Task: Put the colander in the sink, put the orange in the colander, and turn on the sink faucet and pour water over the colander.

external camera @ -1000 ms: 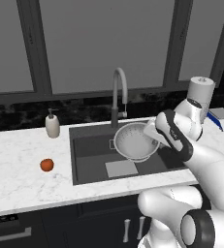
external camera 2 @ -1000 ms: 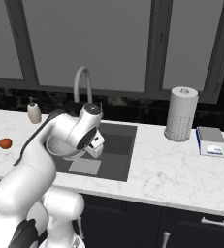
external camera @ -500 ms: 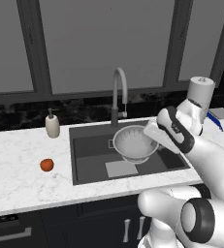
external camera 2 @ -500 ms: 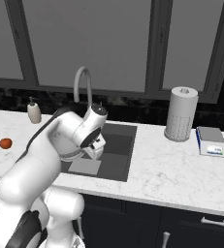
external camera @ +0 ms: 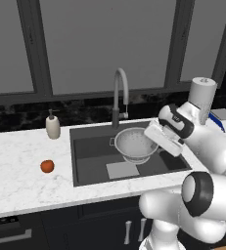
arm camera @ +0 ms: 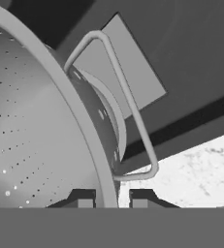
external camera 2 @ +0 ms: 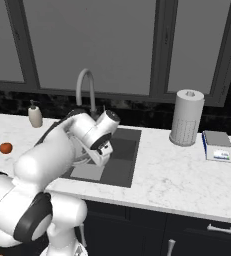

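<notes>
Pincer (arm camera: 106, 197) is clamping the colander (external camera: 135, 144) by its rim, tilted over the sink (external camera: 85, 155). Releasing now risks it tipping or clattering against the sink faucet (external camera: 119, 95).

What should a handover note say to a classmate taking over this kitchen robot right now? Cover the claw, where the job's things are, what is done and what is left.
Claw: shut on the colander, pinching its rim beside a side handle.
Colander: held tilted over the sink, not yet set down on the basin floor.
Orange: on the white counter, left of the sink, untouched.
Sink faucet: behind the basin, no water visible.
Done: colander picked up and brought over the sink.
Left: lower and release the colander, fetch the orange and place it inside, turn on the faucet and run water over the colander.
</notes>
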